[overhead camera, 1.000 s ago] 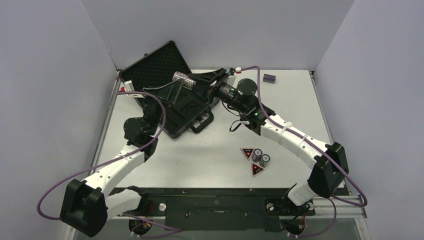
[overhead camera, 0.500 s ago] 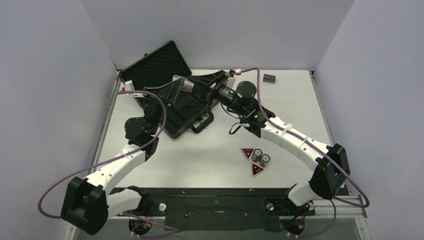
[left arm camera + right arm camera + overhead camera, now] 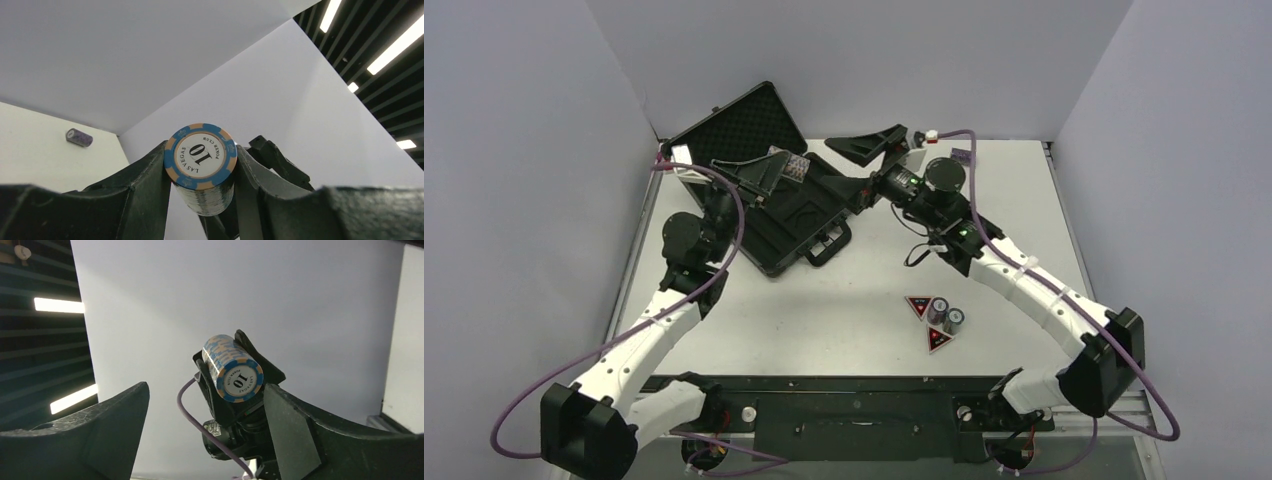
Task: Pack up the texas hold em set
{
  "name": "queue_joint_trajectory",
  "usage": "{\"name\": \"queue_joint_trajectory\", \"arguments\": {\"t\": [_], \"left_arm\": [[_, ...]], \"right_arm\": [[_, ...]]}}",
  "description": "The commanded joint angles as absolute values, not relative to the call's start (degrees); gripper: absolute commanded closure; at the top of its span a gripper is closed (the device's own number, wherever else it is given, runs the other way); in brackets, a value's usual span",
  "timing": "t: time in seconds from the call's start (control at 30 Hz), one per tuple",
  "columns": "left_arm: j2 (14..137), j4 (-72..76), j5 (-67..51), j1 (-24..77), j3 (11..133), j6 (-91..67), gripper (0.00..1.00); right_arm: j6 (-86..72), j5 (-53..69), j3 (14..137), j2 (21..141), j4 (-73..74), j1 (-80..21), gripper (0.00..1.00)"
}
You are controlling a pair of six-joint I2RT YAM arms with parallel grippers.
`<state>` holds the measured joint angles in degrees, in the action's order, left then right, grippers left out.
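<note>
The black briefcase (image 3: 796, 228) lies open at the back left, its foam-lined lid (image 3: 739, 125) upright. My left gripper (image 3: 786, 170) is raised over the case and shut on a chip stack (image 3: 790, 165) with a blue "10" chip facing out (image 3: 201, 156). My right gripper (image 3: 856, 165) is open and empty, just right of that stack and facing it; in its wrist view the stack (image 3: 233, 369) sits beyond its wide-open jaws. Two chip stacks (image 3: 945, 314) stand on the table with two red-and-black triangular tokens (image 3: 918, 305) (image 3: 939, 340) beside them.
A small purple-grey cylinder (image 3: 965, 156) lies on the table at the back right, partly behind my right arm; it also shows in the left wrist view (image 3: 79, 137). White walls close in the table on three sides.
My right gripper has drawn back to the right, away from the chip stack. My left gripper has closed on the stack.
</note>
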<state>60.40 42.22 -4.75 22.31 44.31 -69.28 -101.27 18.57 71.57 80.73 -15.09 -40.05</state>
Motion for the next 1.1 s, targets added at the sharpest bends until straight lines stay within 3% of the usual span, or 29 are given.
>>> {"name": "queue_joint_trajectory", "arguments": {"t": [0.0,0.17,0.43,0.6,1.07], "left_arm": [[55.8,33.7,-5.1,21.8,51.1,-64.5,1.0],[53.0,26.8,-2.8,21.6,50.5,-62.2,1.0],[53.1,-5.2,1.9,20.3,59.4,-57.4,1.0],[56.7,-26.0,4.3,16.2,66.1,-59.5,1.0],[71.1,-48.8,0.0,7.0,79.4,-49.4,1.0]], "right_arm": [[-93.7,19.0,70.5,73.6,-9.1,-35.4,0.2],[-84.0,19.3,69.5,66.1,6.3,-28.5,0.19],[-71.3,19.1,67.5,55.7,25.0,-20.6,0.19],[-67.6,18.8,65.2,50.9,30.4,-18.9,0.2],[-65.0,18.0,60.6,48.4,32.6,-18.1,0.21]]}}
